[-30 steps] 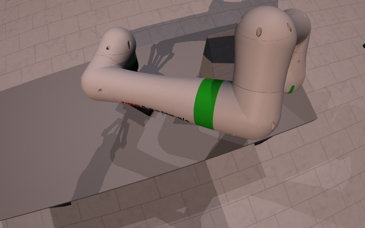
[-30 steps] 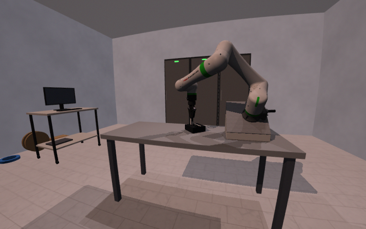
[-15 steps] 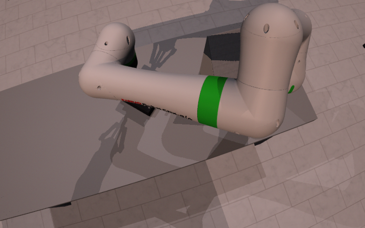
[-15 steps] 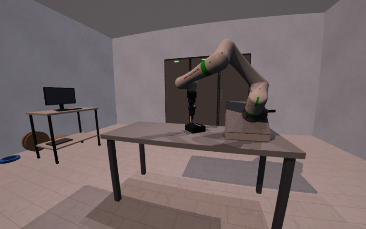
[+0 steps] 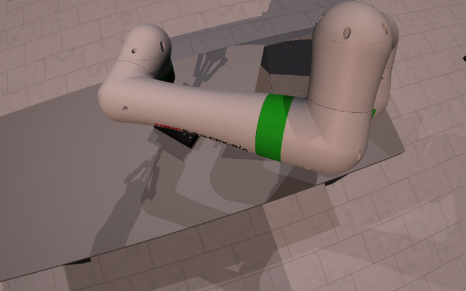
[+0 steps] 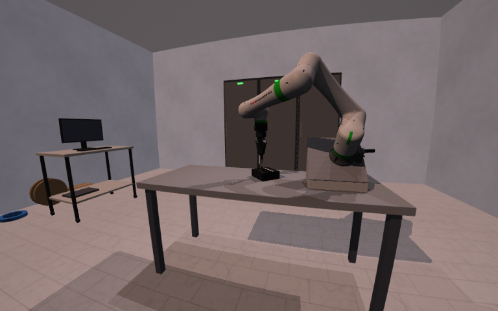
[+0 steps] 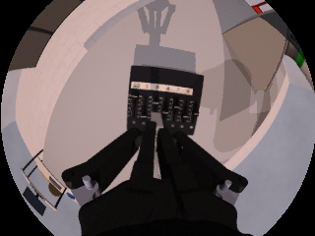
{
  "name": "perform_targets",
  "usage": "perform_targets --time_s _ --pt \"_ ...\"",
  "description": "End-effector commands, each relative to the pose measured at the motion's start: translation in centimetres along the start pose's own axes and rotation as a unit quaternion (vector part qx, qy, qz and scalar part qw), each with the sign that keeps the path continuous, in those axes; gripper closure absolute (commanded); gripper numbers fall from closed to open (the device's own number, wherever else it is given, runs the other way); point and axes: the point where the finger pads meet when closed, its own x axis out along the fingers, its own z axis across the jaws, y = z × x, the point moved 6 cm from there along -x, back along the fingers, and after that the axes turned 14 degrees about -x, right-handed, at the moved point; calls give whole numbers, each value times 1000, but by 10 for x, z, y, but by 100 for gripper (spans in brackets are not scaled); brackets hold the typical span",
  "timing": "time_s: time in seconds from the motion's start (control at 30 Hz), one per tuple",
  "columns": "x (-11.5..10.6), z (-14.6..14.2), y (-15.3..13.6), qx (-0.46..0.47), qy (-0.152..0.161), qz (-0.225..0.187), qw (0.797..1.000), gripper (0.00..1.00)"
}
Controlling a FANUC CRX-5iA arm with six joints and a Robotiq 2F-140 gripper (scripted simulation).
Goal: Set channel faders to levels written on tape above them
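Note:
The black lighting desk [image 5: 190,141] [image 6: 264,173] [image 7: 168,78] stands on the table under the arm, mostly hidden in the top view. Its pale tape [image 7: 162,88] carries small numbers; the leftmost reads 10, the others are hard to read surely. Several fader caps stand at differing heights; one cap [image 7: 157,103] is just beyond the fingertips, a left one [image 7: 133,96] is high, and another [image 7: 176,107] is right of the tips. My gripper [image 6: 260,163] [image 7: 155,119] is shut on a thin pale stick, pointing down at the desk's middle. Whether it touches a cap cannot be told. The fingers hide part of the near edge.
The grey table [image 5: 51,171] [image 6: 220,188] carries the desk and, to its right in the exterior view, the arm's box-shaped base [image 6: 336,172]. Shadows of arm and gripper cross the table. A side cart with a monitor [image 6: 80,129] stands away at the left.

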Motion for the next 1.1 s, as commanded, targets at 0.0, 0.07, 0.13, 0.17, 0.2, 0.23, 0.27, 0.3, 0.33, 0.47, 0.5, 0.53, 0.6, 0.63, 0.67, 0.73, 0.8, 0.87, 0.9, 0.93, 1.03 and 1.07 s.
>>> perform_targets --time_s 0.0,0.07,0.13,0.17,0.2,0.23,0.27,0.3,0.33,0.47,0.5,0.53,0.6,0.63,0.67,0.73,0.8,0.87,0.9,0.93,1.03,1.07 --pt "0 0 0 0 0 0 1000 100" --pt "0 0 0 0 0 0 1000 100" --pt "0 0 0 0 0 0 1000 100" --pt "0 0 0 0 0 0 1000 100" --pt "0 0 0 0 0 0 1000 100" --pt "0 0 0 0 0 0 1000 100" --pt "0 4 -3 0 0 0 1000 100" --pt "0 12 -9 0 0 0 1000 100" --pt "1 23 -16 0 0 0 1000 100" --pt "4 58 -37 0 0 0 1000 100" --pt "4 58 -38 0 0 0 1000 100" --pt "4 58 -38 0 0 0 1000 100" --pt "4 58 -38 0 0 0 1000 100" --pt "4 58 -38 0 0 0 1000 100" --pt "4 58 -38 0 0 0 1000 100" --pt "4 58 -38 0 0 0 1000 100" --pt "4 58 -38 0 0 0 1000 100" --pt "4 58 -38 0 0 0 1000 100" --pt "4 58 -38 0 0 0 1000 100" --pt "4 58 -38 0 0 0 1000 100" --pt "4 58 -38 0 0 0 1000 100" --pt "4 58 -38 0 0 0 1000 100"
